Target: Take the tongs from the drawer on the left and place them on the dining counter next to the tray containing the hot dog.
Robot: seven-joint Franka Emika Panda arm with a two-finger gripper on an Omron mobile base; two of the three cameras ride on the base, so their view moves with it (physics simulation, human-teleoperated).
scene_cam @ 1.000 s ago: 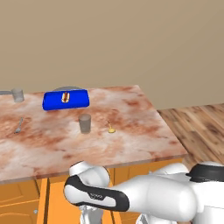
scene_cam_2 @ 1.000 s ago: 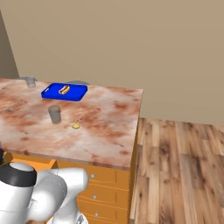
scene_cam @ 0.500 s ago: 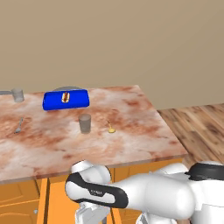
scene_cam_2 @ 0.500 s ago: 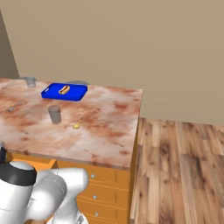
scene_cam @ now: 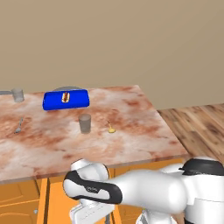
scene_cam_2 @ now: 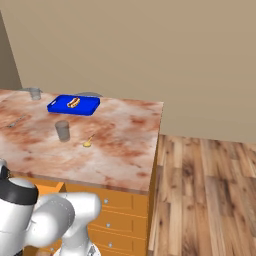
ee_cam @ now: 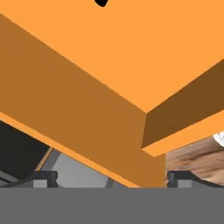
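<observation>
Pincer position: over the open drawer (ee_cam: 109, 57).
My pincer (ee_cam: 111, 177) is spread wide, gripping nothing, above the drawer's corner; a black tip of the tongs (ee_cam: 101, 2) lies well beyond my fingertips, on the drawer floor.

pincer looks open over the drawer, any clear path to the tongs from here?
Probably yes. In the hand view the open pincer looks into the pulled-out drawer, its bare orange inside uncovered. A small black tip at the view's top edge may be the tongs, too little to confirm.
</observation>
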